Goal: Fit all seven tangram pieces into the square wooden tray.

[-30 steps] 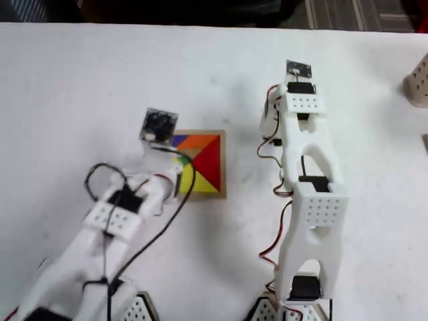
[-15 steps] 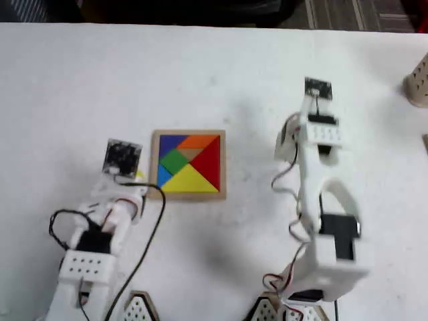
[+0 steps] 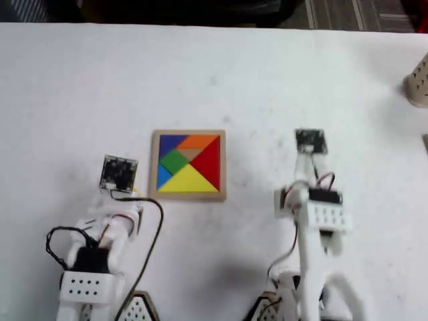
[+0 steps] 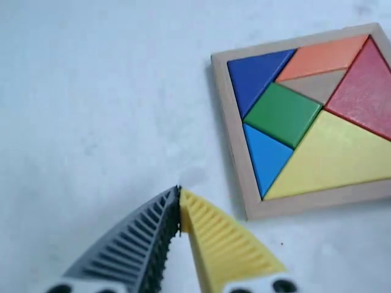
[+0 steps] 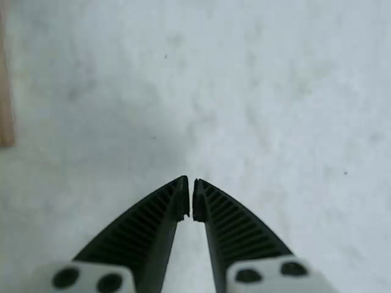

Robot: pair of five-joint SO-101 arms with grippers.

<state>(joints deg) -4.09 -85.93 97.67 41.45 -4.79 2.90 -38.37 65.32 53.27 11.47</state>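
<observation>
One tray [image 4: 236, 131]. Inside the tray, seven pieces: five triangles (blue triangle [image 4: 253, 76], light-blue triangle [image 4: 269, 155], yellow triangle [image 4: 333, 159], red triangle [image 4: 366, 85], tan triangle [image 4: 314, 88]), one green square [image 4: 282, 113], one orange parallelogram [image 4: 324, 56]. Beside the tray, two tools: left tool [image 4: 179, 198], right tool [image 5: 190, 184]. Under the tray, one table [image 3: 301, 80].

White table [image 3: 214, 73]; perforated beige object [image 3: 418, 83] at its right edge.

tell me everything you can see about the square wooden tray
The tray is a shallow square frame of pale, unpainted-looking wood with a raised rim. It lies flat on the white table, nothing else touching it. Seven coloured pieces fill it completely: dark blue, light blue, green, orange, tan, red, yellow.
</observation>
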